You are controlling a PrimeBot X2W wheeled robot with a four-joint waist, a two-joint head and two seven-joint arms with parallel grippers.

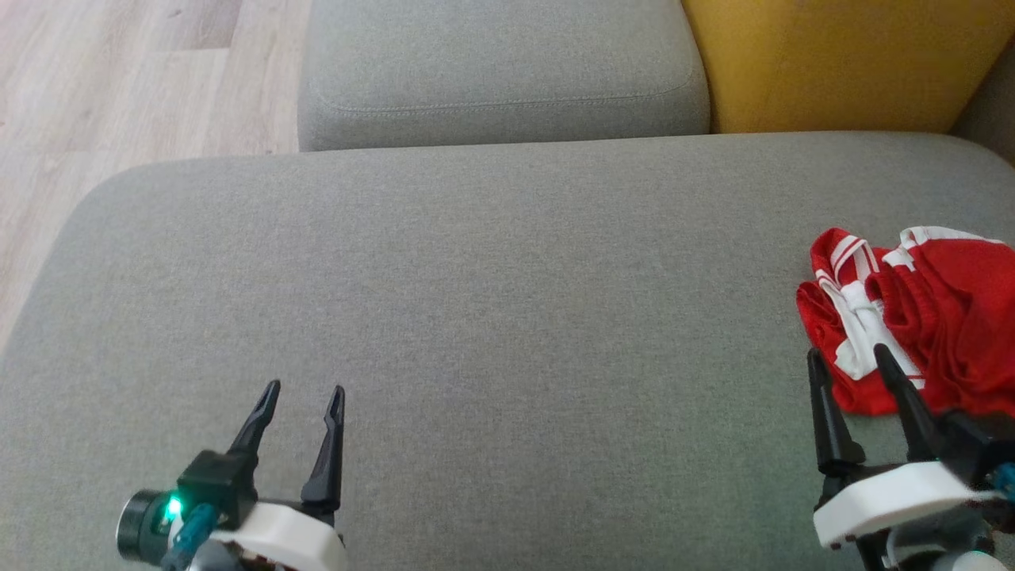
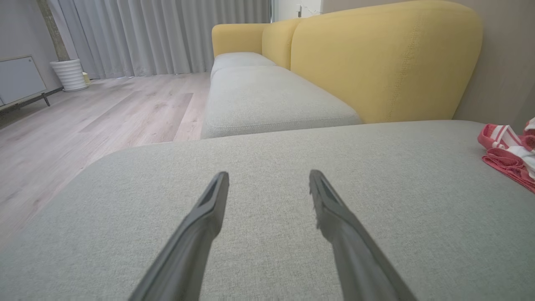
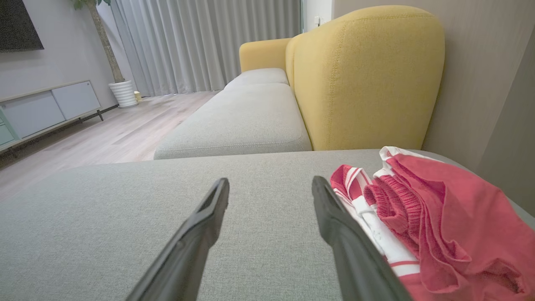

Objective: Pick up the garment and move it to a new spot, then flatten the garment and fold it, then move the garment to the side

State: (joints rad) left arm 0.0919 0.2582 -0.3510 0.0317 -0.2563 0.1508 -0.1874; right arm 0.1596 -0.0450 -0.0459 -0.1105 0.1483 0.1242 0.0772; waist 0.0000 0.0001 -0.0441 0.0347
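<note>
**Garment bunched at the cushion's right side**

The garment (image 1: pixel 936 317), red with white stripes, is seen crumpled, not folded, at the right of the grey seat cushion (image 1: pixel 507 301). The right claw (image 1: pixel 846 351) is spread and empty at its near edge. The left claw (image 1: pixel 306 388), likewise spread and empty, is well apart. If only a top layer were pinched, the heap could be dragged or could slip free.
</note>
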